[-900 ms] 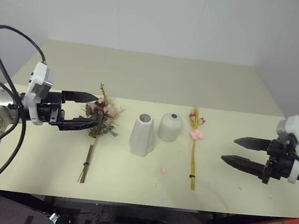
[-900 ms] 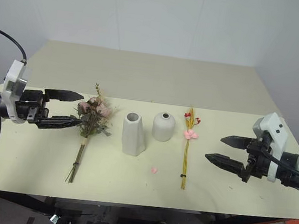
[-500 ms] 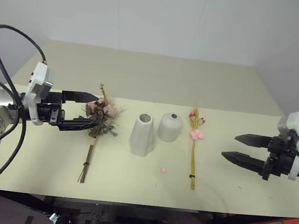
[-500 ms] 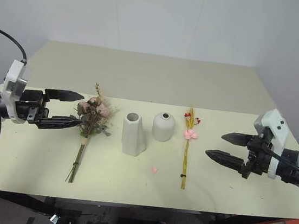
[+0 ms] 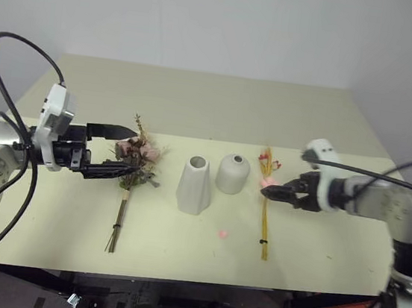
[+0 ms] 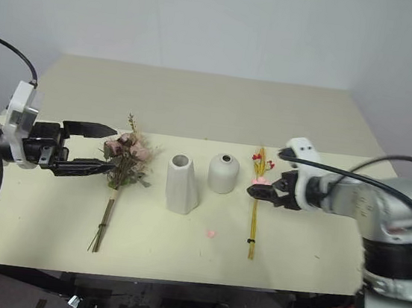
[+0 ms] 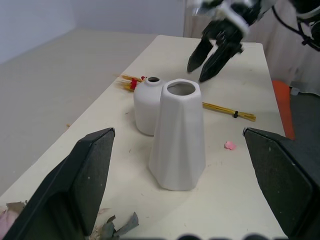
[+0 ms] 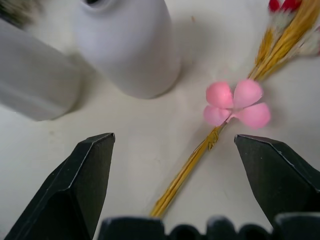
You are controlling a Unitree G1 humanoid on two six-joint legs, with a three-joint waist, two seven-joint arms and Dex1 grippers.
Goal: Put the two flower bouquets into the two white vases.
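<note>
Stems of both bouquets are lying flat on the table (image 5: 344, 133). Right gripper (image 5: 271, 193), jaws spread, is hovering over the slim yellow bunch (image 5: 266, 206) by its pink bloom (image 8: 235, 106). Left gripper (image 5: 121, 150), jaws released, is flanking the rose bouquet (image 5: 133, 168). Between them are standing the faceted vase (image 5: 194, 185) and the dome vase (image 5: 232, 174).

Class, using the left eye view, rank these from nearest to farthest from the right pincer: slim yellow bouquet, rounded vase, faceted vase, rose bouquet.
1. Slim yellow bouquet, right under the right pincer.
2. Rounded vase, just to its left.
3. Faceted vase, farther left.
4. Rose bouquet, far left, by the left pincer.
</note>
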